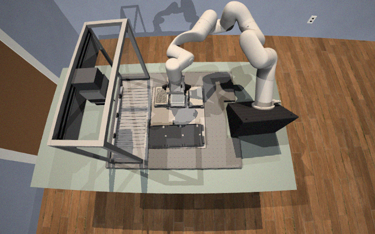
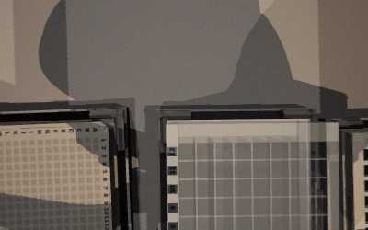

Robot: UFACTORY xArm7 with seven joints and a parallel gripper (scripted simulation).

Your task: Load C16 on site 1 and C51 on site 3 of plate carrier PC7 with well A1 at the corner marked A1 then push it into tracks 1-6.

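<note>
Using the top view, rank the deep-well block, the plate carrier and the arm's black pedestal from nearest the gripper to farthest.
1. Deep-well block: middle nest, directly under the open gripper.
2. Plate carrier: on the apron, toward the bottom of the picture from the nests.
3. Black pedestal: off to the picture's right, at the arm's base.

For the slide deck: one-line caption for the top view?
Arm poised, fingers open, over the middle plate of three; carrier unloaded before the rails.
</note>
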